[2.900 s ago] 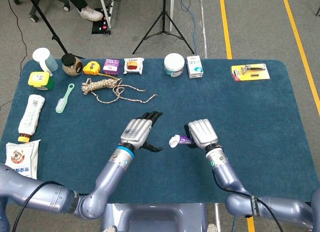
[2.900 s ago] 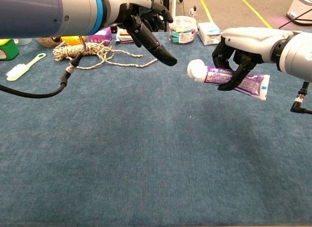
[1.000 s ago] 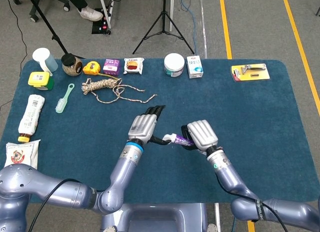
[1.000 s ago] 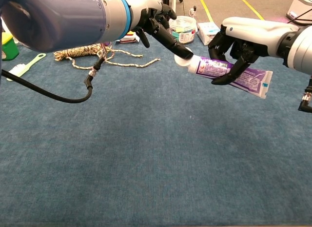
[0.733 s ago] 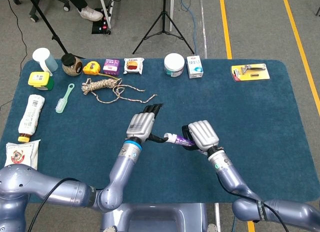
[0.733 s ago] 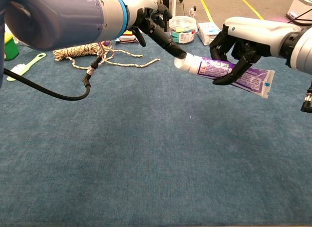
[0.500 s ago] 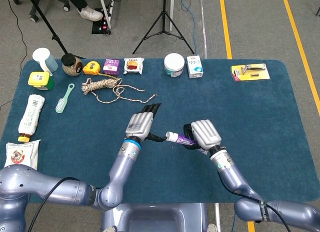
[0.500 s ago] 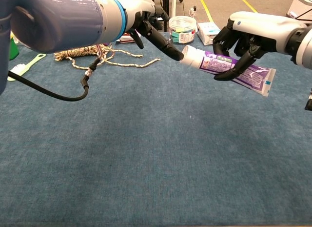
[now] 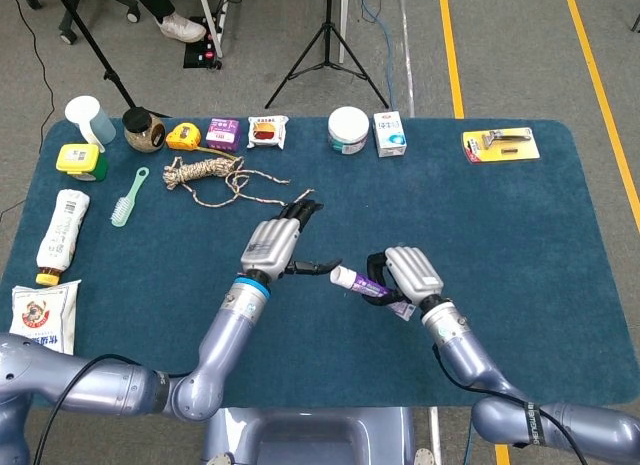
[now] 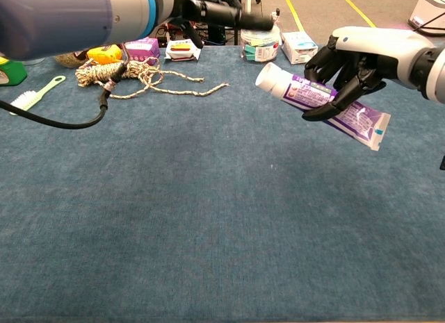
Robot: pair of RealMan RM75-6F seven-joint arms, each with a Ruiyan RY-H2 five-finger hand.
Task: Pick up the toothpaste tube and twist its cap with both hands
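My right hand grips a purple toothpaste tube around its middle, above the blue table. The tube's white cap points left toward my left hand. In the chest view the tube slants with its cap raised and its flat end lower right, held by the right hand. The left hand hovers at the top with fingers stretched out, one fingertip just above and left of the cap, not touching it. It holds nothing.
A coiled rope lies behind the left hand. A round jar, a small box and a razor pack line the far edge. A green brush and a white bottle lie at the left.
The left hand's fingertip was on the cap; it has drawn back left and upward, off the cap. The right hand tilted the tube so the cap points higher.
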